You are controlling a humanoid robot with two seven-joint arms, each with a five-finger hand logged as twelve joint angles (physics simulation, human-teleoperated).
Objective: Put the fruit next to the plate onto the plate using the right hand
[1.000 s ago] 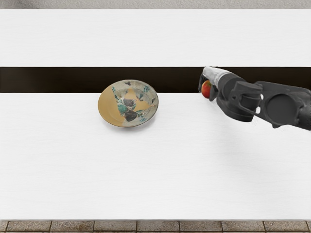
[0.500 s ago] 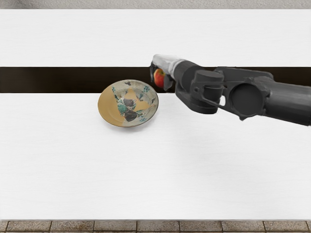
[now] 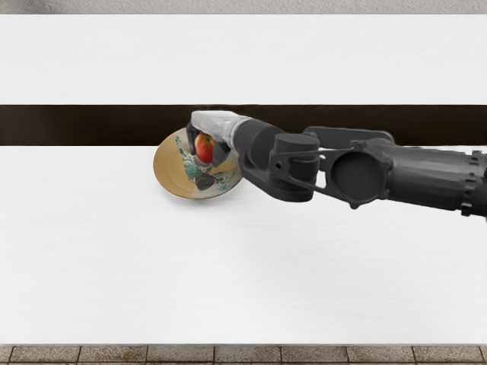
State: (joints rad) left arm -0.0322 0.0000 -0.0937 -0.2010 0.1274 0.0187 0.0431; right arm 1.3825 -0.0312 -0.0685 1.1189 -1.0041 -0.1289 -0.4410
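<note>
The right hand (image 3: 215, 131) has swept left along the table's (image 3: 243, 258) far edge; it grips the fruit (image 3: 204, 147), now held over the plate (image 3: 171, 169); lowering and release likely remain.

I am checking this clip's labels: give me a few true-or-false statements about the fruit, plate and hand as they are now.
1. The right hand grips the fruit over the plate. True.
2. The fruit lies beside the plate, untouched. False: it is in the hand's fingers, within the plate's outline.
3. Both arms are in view. False: only the right arm shows, coming in from the right edge.
4. The plate is yellowish with a dark and green pattern. True.
</note>
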